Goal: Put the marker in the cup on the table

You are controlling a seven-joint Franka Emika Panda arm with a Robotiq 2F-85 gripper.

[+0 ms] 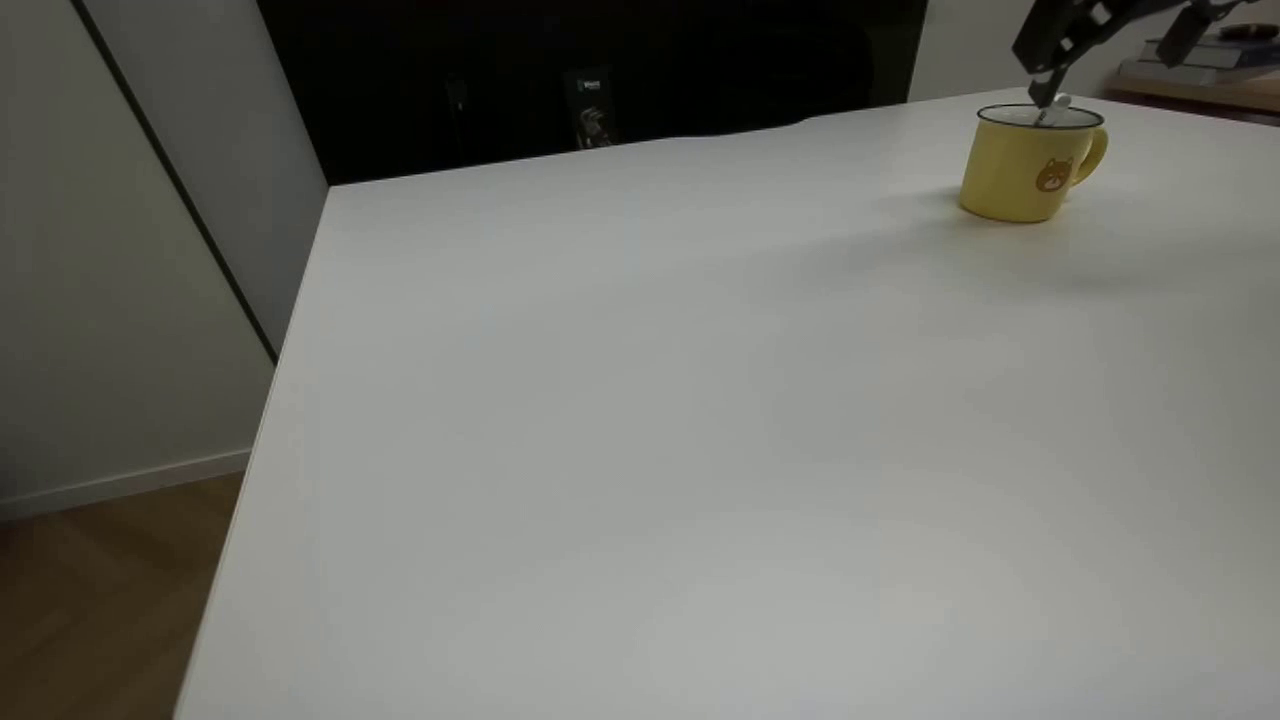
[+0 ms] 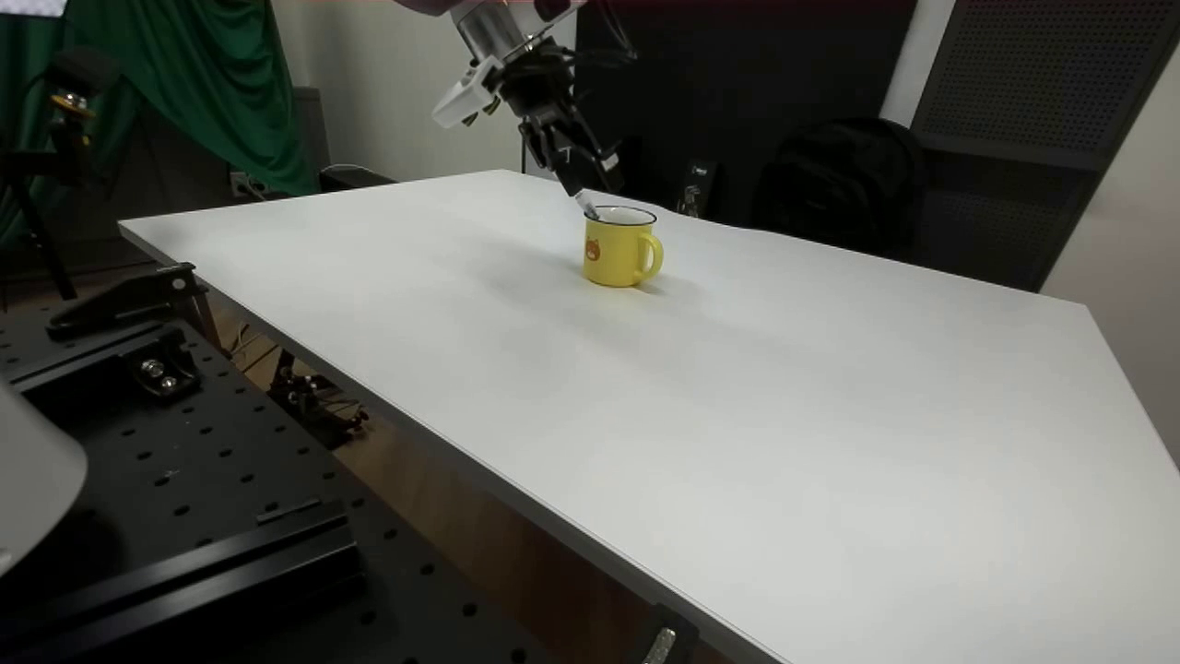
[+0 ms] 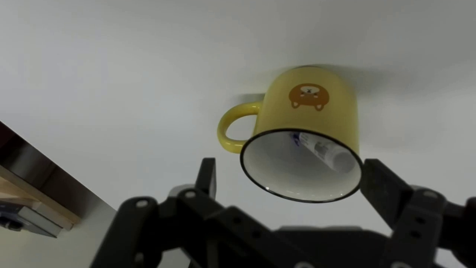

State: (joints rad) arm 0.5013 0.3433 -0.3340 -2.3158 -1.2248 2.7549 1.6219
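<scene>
The yellow cup (image 1: pixel 1015 170) stands upright on the white table (image 1: pixel 650 430) in both exterior views (image 2: pixel 613 254). Its handle and reddish animal print show in the wrist view (image 3: pixel 273 119). The marker (image 3: pixel 319 149) leans inside the cup, its white end near the rim and its blue part deeper in; the lowest part is hidden. Its white end also shows at the rim in an exterior view (image 2: pixel 585 202). My gripper (image 3: pixel 288 167) is open above the cup, fingers apart and holding nothing. One finger is at the rim; I cannot tell whether it touches.
Books (image 1: pixel 1210 55) lie on a wooden surface beyond the table; they also show in the wrist view (image 3: pixel 35 221). A dark backpack (image 2: pixel 839 184) is behind the table. A black perforated base plate (image 2: pixel 230 516) with a clamp (image 2: pixel 129 304) lies along the table's edge.
</scene>
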